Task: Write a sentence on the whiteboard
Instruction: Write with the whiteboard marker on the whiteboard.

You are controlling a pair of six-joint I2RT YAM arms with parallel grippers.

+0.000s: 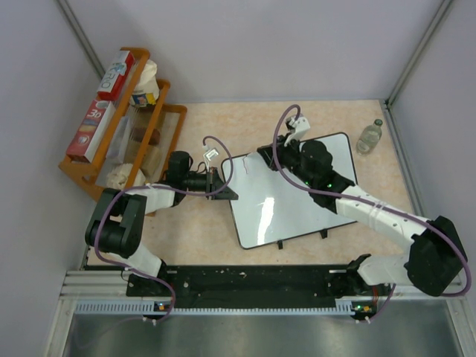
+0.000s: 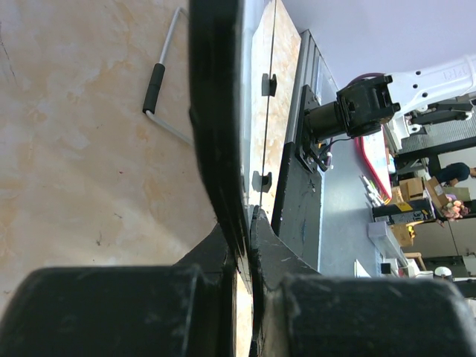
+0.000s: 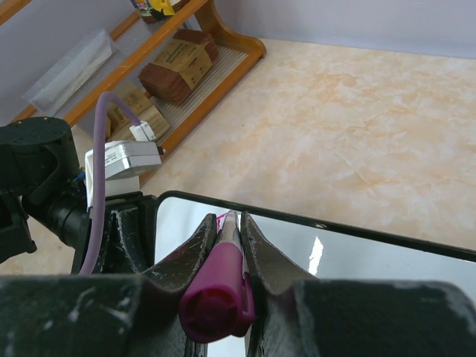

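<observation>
Whiteboard (image 1: 290,201) is propped at a slant mid-table. Left gripper (image 1: 223,187) is clamping its left edge. Right gripper (image 3: 229,220) is gripping a pink marker (image 3: 221,290), tip pointing at the far-left corner.

Glossy white black-framed whiteboard (image 1: 290,201) — matt marbled beige surface (image 1: 208,230); varnished wooden rack (image 3: 238,37); smooth magenta plastic marker (image 3: 216,297); scuffed black plastic right hand (image 3: 230,219).

**Whiteboard (image 1: 290,199) sitting mid-frame, barely written on**

It stands tilted and skewed, right end further up the frame. Glossy white, rounded corners, thin black frame, two little black feet on the lower long edge. Of the sentence (image 3: 221,217), only a pink speck by the upper-left corner shows, unreadable.
</observation>
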